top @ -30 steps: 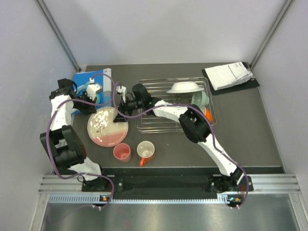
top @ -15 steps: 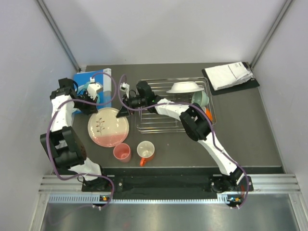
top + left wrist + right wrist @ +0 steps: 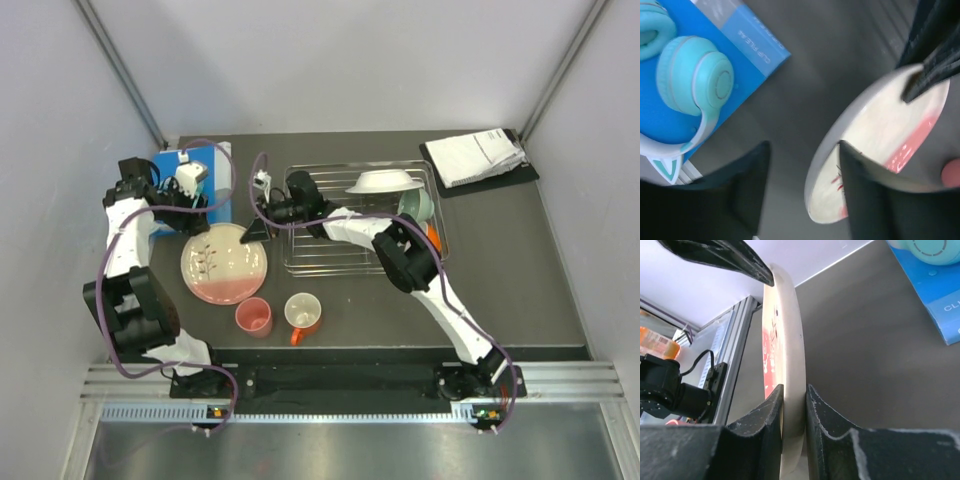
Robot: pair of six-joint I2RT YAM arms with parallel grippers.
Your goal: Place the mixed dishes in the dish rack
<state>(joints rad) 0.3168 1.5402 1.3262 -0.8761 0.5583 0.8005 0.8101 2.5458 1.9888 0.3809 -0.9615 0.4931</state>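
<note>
The cream-and-pink plate (image 3: 222, 268) is located at 9 o'clock of the dish rack (image 3: 330, 255), its rim clamped by the right gripper (image 3: 794, 395). The left gripper (image 3: 802, 150) is held open beside the rim. On the blue book (image 3: 755, 45), "CLI" can be read.

Partial white "CLI" on blue book (image 3: 940, 305)

The plate (image 3: 224, 264) is left of the dish rack (image 3: 322, 260), the cup (image 3: 254, 318) and mug (image 3: 302, 312) before it, the book (image 3: 203, 175) behind.
</note>
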